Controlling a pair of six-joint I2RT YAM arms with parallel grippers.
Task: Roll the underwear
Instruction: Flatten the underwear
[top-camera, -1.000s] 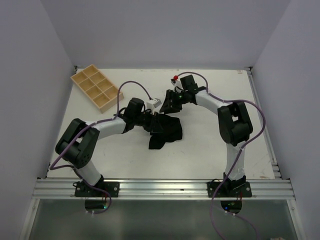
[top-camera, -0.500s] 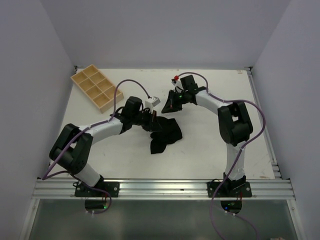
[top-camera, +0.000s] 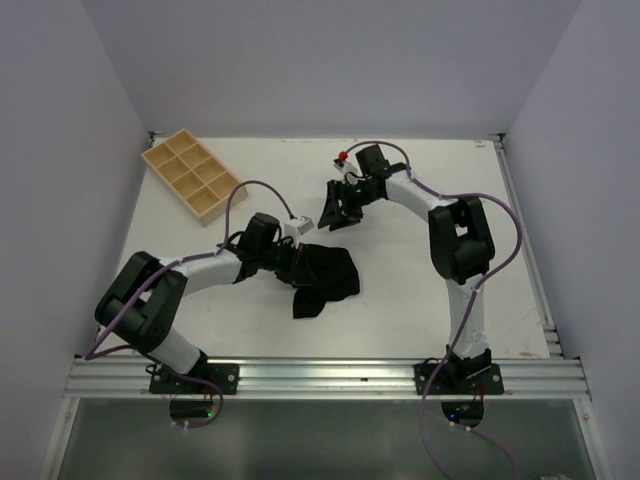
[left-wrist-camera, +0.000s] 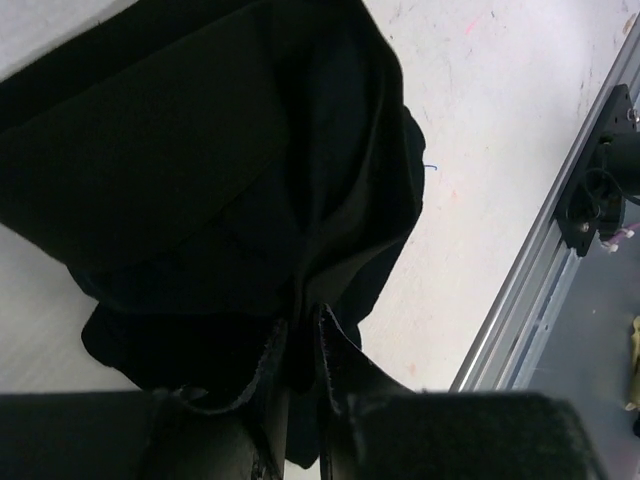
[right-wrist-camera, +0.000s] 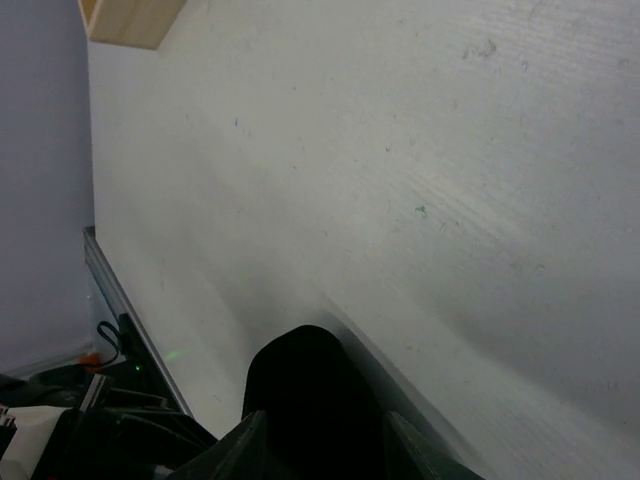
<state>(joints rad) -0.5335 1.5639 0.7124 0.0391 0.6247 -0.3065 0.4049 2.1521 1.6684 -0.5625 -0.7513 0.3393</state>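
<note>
We see the underwear (top-camera: 325, 275) lying crumpled near the middle of the worktop (top-camera: 410, 300), a fold of it pinched between the left fingers (left-wrist-camera: 340, 375) (the creases run straight into them). The right fingers (right-wrist-camera: 405, 450) stand parted and empty over the worktop, just beyond the garment.

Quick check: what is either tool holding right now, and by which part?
The left tool pinches the underwear by a bunched fold at its edge nearest that arm. The right tool holds nothing.
</note>
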